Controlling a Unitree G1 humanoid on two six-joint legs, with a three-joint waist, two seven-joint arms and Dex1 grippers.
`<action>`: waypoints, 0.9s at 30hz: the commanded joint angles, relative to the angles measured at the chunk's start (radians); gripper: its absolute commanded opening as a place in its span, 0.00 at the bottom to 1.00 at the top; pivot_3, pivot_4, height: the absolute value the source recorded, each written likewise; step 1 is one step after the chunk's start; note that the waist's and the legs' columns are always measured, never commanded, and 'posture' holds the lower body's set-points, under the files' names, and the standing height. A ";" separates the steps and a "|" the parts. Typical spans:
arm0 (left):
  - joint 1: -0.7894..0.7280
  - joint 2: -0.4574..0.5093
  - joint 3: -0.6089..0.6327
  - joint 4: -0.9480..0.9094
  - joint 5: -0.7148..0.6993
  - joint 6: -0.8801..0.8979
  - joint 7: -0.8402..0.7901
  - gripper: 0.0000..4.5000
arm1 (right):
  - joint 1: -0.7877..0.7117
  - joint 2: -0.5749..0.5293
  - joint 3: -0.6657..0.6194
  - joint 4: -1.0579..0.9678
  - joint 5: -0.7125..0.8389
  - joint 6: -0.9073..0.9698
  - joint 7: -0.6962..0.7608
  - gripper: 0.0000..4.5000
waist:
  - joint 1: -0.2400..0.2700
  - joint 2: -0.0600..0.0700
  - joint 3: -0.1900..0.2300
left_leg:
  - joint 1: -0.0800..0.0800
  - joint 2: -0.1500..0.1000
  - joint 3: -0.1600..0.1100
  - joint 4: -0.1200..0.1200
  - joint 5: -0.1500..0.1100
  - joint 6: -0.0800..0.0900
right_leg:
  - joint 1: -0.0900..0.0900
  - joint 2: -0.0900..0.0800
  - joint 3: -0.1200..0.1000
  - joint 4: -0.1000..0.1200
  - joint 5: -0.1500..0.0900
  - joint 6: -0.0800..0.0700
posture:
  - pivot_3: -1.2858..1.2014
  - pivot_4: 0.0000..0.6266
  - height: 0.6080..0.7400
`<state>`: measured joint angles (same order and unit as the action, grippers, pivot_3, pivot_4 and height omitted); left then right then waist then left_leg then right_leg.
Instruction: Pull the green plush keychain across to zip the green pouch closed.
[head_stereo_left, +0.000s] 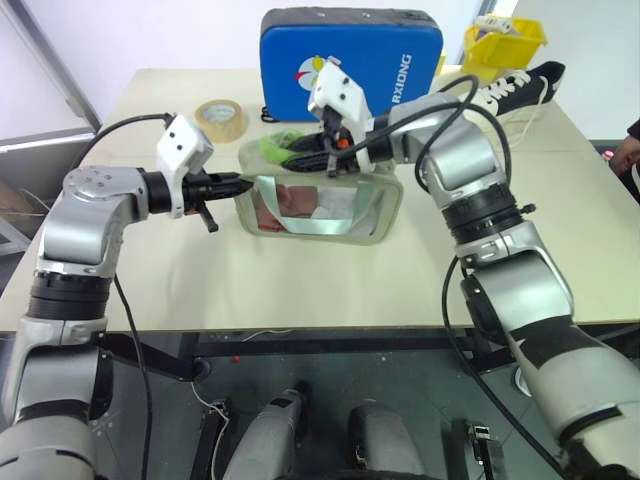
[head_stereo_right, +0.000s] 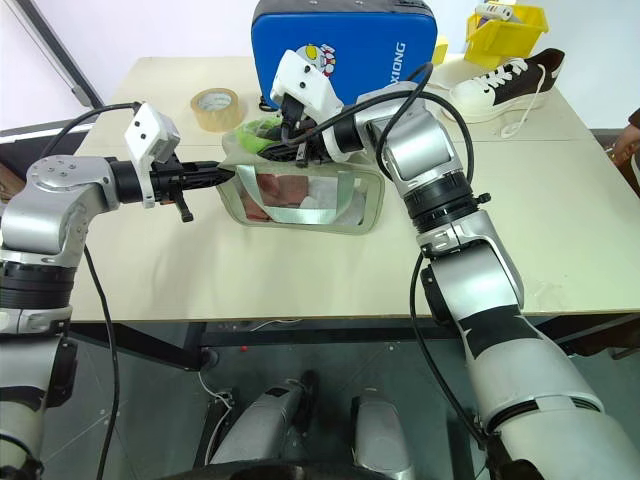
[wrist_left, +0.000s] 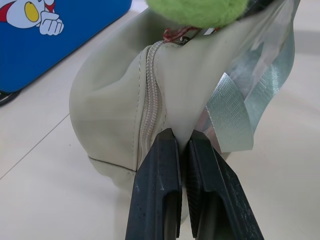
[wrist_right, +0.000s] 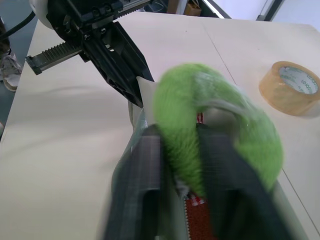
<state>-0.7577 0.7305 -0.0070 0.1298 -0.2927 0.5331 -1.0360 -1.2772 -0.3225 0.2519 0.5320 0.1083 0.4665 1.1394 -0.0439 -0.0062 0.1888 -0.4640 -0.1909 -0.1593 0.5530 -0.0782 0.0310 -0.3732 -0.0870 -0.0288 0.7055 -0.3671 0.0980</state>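
Note:
The green pouch (head_stereo_left: 318, 208) lies on the table with its clear window facing me, red and white contents showing through. My left gripper (head_stereo_left: 240, 185) is shut on the fabric of the pouch's left end, beside the end of the zipper (wrist_left: 150, 100). The green plush keychain (wrist_right: 215, 125) sits on top of the pouch, left of its middle. My right gripper (wrist_right: 180, 145) is shut on it, one finger on each side of the fuzzy charm. In the right wrist view, the left gripper's fingers (wrist_right: 117, 65) show just beyond the charm.
A blue cartoon-printed case (head_stereo_left: 350, 55) stands right behind the pouch. A tan tape roll (head_stereo_left: 220, 118) lies behind my left gripper. At the far right are a yellow bin (head_stereo_left: 505, 42) and a dark shoe (head_stereo_left: 515, 85). A person's hand (head_stereo_left: 628, 150) shows at the right edge.

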 joint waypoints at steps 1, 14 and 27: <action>-0.019 -0.003 0.006 -0.014 -0.002 -0.013 0.006 0.00 | -0.036 -0.009 -0.018 -0.036 -0.001 -0.004 -0.007 0.01 | 0.000 0.000 0.000 | 0.000 0.000 0.000 0.000 0.000 0.000 | 0.000 0.000 0.000 0.000 0.000 0.000 | 0.52 0.24 1.00; -0.005 -0.011 0.006 -0.025 -0.006 -0.011 0.008 0.00 | 0.080 -0.355 -0.121 -0.199 -0.127 -0.014 -0.206 0.01 | 0.011 0.000 0.000 | -0.001 0.000 0.000 0.000 -0.001 0.001 | 0.000 -0.001 0.000 -0.001 0.000 0.000 | 0.52 0.24 1.00; -0.015 -0.030 0.000 -0.026 -0.010 0.007 0.019 0.00 | 0.507 -0.326 -0.180 -0.207 -0.215 -0.003 -0.578 0.01 | 0.004 0.000 0.000 | 0.000 0.000 0.001 -0.001 0.000 0.001 | 0.001 -0.002 0.000 -0.002 0.000 0.000 | 0.52 0.24 1.00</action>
<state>-0.7584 0.6957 -0.0166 0.1095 -0.2963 0.5386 -1.0197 -0.7861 -0.6744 0.1080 0.3130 -0.1120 0.4478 0.6185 -0.0404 -0.0065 0.1886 -0.4642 -0.1909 -0.1582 0.5523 -0.0785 0.0319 -0.3724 -0.0893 -0.0288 0.7037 -0.3673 0.0977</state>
